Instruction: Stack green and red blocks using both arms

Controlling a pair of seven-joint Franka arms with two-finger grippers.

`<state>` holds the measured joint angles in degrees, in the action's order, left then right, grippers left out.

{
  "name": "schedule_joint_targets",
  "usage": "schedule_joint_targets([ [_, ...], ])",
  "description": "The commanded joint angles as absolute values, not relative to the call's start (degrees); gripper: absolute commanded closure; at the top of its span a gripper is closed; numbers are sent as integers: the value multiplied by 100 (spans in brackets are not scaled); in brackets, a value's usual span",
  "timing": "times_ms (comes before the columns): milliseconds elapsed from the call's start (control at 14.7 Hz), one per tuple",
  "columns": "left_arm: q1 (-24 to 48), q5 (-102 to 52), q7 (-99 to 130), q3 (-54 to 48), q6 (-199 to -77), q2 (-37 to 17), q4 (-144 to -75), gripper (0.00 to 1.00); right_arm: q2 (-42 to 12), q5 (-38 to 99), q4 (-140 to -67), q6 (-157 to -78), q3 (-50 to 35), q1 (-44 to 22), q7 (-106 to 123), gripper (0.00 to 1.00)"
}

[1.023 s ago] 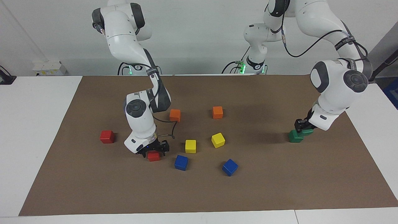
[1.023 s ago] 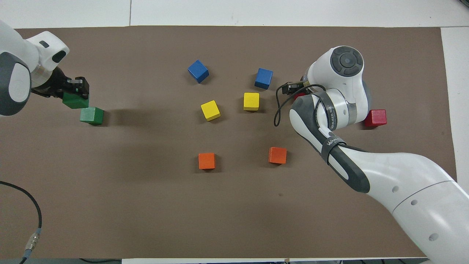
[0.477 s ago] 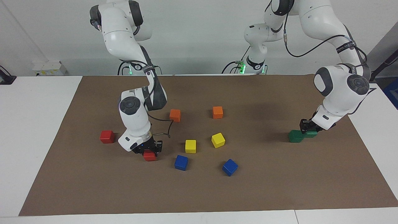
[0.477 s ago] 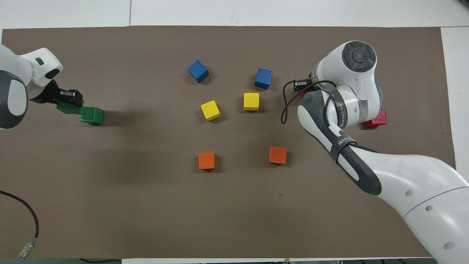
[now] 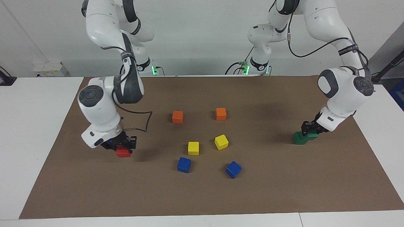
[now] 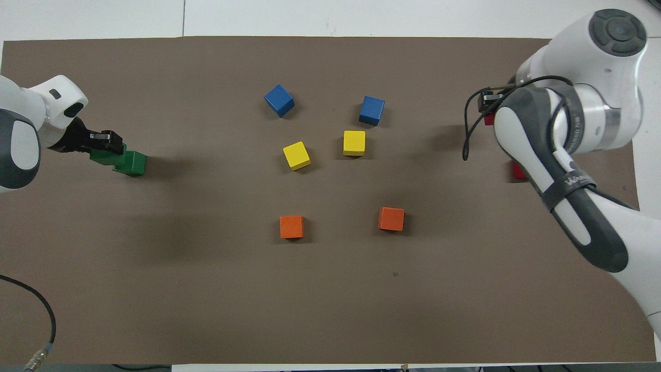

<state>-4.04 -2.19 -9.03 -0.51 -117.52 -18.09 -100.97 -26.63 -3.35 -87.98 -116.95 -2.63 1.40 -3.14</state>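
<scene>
Black left gripper [image 5: 311, 129] clamped on green cube [image 5: 312, 136], overlapping second green cube [image 5: 299, 138] on brown mat [image 5: 202, 195] at left arm's end. Right gripper [image 5: 121, 145] clamped on red cube [image 5: 123, 152] above mat; other red cube [image 6: 516, 169] mostly hidden under arm. White table [image 5: 34, 119], white wall.

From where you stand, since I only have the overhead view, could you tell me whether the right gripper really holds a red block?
Observer: Yes. In the facing view the right gripper is shut on the red block, which appears lifted off the mat.
Operator: Thank you. Is the left arm's green block squarely on its partner?
Observer: No. The left gripper grips the held green block, which sits off-centre from the resting green block, shifted toward the left arm's end of the table.
</scene>
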Motion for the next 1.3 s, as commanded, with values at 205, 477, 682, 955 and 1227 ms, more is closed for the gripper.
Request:
schedule_joint_targets([
  [205,-387,-325,-1037,-79,-11988,-1521,-10467,100,-2206,-272,-9773,-11900,-369,922,211,100],
  [477,-369,-308,-1142,-70,-12129,-1468,-10661,100,-1890,-246,-10186,-11980,-378,905,106,100],
  [682,-396,-290,-1266,-70,-12094,-1459,-10661,100,-1644,-123,-10520,-12006,-378,835,9,100],
  [955,-422,-273,-1266,-70,-12129,-1468,-10661,100,-1460,-105,-11046,-12470,-387,835,26,100],
  [1227,-422,-264,-1283,-70,-12155,-1503,-10661,100,-1389,-105,-11267,-12656,-387,870,79,100],
])
